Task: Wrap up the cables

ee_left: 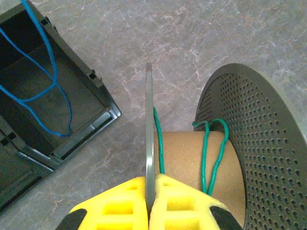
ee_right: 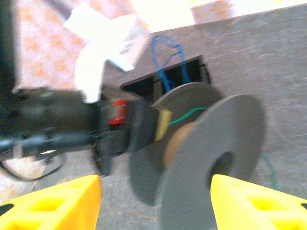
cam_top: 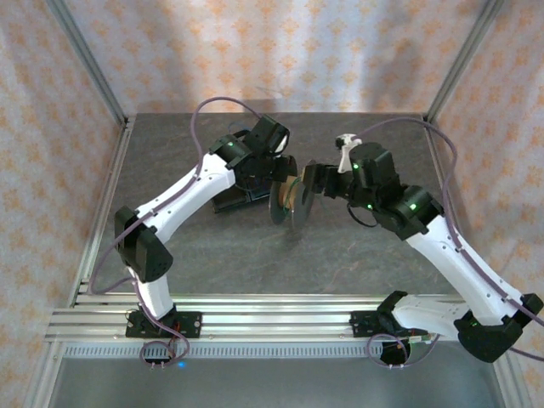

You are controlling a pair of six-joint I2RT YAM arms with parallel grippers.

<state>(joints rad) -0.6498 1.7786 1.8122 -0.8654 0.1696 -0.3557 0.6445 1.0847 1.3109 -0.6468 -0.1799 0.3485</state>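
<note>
At nine o'clock of the dark grey perforated round spool [cam_top: 290,209], a black plastic open tray [ee_left: 86,136] holds the thin blue cable [ee_left: 56,76] in loose loops. Right of it, the left gripper [ee_left: 151,184] has its yellow fingers pinched tight on one thin spool flange, and the thin green cable [ee_left: 205,158] lies in a few turns around the brown cardboard core. At two o'clock of the spool, the right gripper [ee_right: 154,178] hangs with jaws spread wide, holding nothing.
</note>
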